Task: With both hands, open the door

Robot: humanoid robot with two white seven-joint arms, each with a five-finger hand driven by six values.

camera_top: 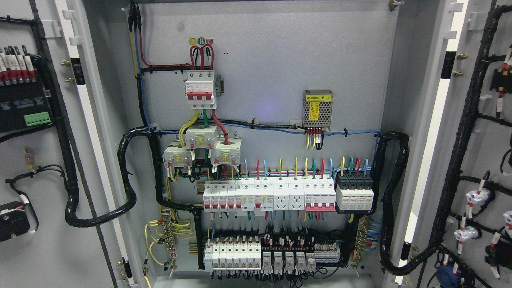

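The grey electrical cabinet stands wide open in the head view. Its left door (36,168) is swung out to the left and its right door (476,152) to the right; both show their inner faces with black cable looms and mounted parts. The back panel (280,60) carries a red-and-white main breaker (200,90), a row of white breakers (268,196), black modules (355,194) and lower terminal blocks (272,256). Neither of my hands or arms shows in the picture.
Thick black cable bundles (128,176) loop from the left door into the cabinet, and another bundle (394,200) loops in from the right door. A small metal power supply (318,108) sits at the upper right of the panel.
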